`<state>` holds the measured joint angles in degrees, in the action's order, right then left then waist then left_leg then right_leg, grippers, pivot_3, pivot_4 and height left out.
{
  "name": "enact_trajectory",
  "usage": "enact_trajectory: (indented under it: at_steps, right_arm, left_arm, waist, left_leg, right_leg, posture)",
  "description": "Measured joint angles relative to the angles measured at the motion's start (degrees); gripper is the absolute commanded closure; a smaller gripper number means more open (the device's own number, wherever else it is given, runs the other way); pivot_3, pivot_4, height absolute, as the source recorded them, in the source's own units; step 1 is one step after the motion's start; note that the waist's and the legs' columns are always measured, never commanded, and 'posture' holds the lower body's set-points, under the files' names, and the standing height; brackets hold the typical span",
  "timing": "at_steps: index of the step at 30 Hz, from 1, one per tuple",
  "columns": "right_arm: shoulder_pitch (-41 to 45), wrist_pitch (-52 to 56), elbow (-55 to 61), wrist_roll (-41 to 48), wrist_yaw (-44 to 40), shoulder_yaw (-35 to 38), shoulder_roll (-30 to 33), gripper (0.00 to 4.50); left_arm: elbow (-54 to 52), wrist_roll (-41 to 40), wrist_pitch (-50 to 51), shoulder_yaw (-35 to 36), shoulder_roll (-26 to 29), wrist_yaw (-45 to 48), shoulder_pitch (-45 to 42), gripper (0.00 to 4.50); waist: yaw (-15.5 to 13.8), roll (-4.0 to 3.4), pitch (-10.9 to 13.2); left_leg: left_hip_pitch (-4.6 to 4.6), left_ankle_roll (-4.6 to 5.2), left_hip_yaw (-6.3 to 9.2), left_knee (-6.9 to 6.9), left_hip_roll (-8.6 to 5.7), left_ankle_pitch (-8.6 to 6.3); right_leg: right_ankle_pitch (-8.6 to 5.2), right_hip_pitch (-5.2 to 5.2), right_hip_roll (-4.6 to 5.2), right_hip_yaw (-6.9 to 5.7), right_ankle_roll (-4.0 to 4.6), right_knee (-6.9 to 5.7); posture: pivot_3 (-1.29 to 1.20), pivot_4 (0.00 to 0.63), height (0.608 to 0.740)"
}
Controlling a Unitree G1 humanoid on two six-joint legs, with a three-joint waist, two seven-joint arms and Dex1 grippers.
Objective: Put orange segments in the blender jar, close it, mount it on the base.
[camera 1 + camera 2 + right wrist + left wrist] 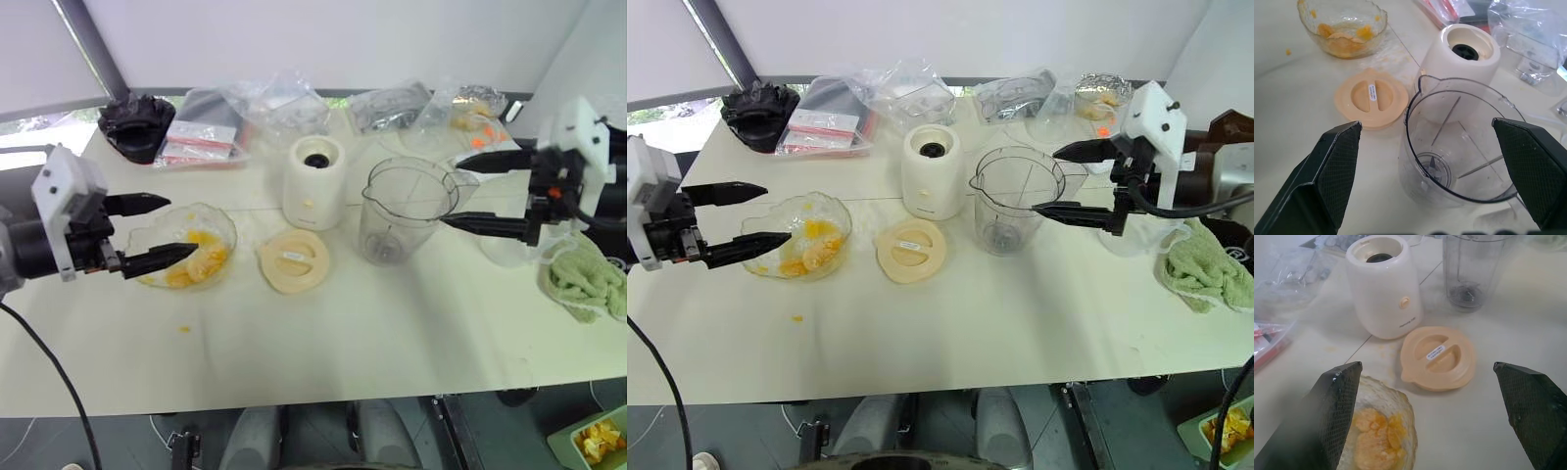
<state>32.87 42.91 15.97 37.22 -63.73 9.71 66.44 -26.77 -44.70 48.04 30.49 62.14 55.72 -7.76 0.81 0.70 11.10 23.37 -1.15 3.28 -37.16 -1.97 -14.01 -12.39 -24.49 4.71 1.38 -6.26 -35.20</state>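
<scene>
With both claws spread and empty, we should lower the left claw [145, 233] gently onto the orange segments [196, 260] in the glass bowl [221, 223] just beneath it, the empty blender jar [404, 209] waiting beside the right claw [485, 192].

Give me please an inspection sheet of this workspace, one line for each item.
Surface: cream table, one orange scrap near the bowl.
Job's things: orange segments in glass bowl; blender jar empty, upright; base beside it; lid flat on table.
Clutter: plastic bags, green cloth, black item.
Grippers: left gripper open at the bowl; right gripper open by the jar.
Cables: black cable below the left arm.
Surroundings: white wall behind.
</scene>
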Motion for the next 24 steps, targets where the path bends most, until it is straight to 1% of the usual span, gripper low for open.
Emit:
enact_trajectory:
  at_steps: [19,24]
  right_arm:
    - [0.9,1.0,-0.4,-0.3,-0.8,-2.3,-0.2,0.05]
    - [1.6,1.1,-0.4,-0.3,-0.7,-2.5,-0.3,0.05]
  left_arm:
    - [-2.3,-1.6,0.5,-0.2,-0.9,-3.9,1.6,0.00]
    - [-0.7,1.3,0.4,-3.3,0.0,-5.8,0.5,0.00]
  waist:
    - [0.0,0.00,0.0]
    - [0.0,0.00,0.0]
  left_leg:
    - [0.00,0.00,-0.01,-0.02,0.00,0.00]
    - [-0.01,0.00,-0.06,-0.04,-0.01,0.00]
  right_leg:
    - [0.00,0.01,-0.01,0.00,0.00,-0.02]
    - [0.01,0.01,-0.03,0.00,0.00,-0.06]
  posture:
    - [0.00,0.150,0.740]
    - [0.00,0.150,0.740]
